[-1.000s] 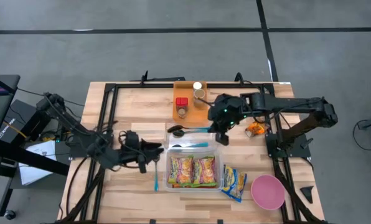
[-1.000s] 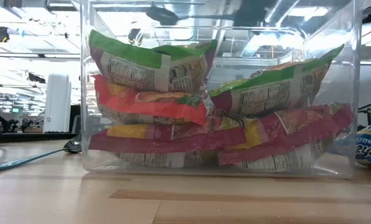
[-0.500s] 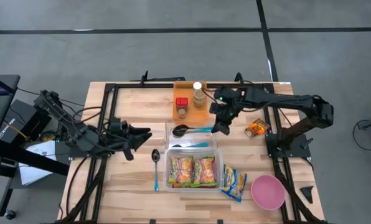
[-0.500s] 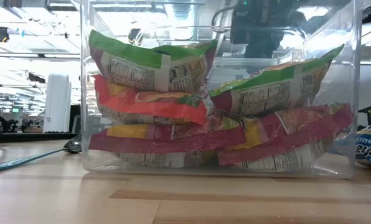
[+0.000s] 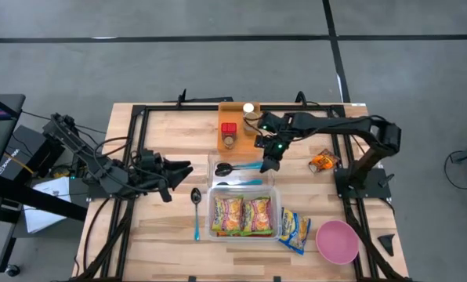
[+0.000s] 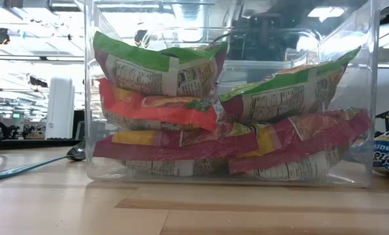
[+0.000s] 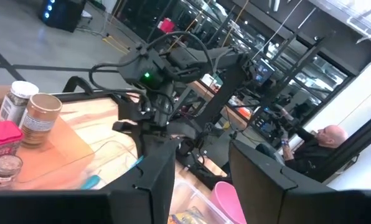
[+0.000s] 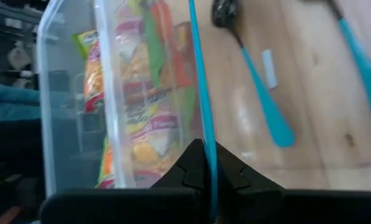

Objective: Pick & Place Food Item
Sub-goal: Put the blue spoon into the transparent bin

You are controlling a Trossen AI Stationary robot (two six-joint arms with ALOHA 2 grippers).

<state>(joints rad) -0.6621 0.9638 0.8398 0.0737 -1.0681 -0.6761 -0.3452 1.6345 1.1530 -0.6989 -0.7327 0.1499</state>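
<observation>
High view shows me the right hand (image 5: 268,162) pressed together on the handle of a teal spoon (image 5: 235,167), held over the far side of the clear bin (image 5: 242,225). My right wrist view confirms it: the thin teal handle runs up from between the shut fingers (image 8: 226,174). Snack packets (image 5: 243,215) fill that bin, and one more packet (image 5: 295,229) lies on the worktop (image 5: 171,243) just right of it, beside a pink bowl (image 5: 337,240). Off to the left, the left hand (image 5: 179,170) hangs spread and empty, near a second spoon (image 5: 196,211).
</observation>
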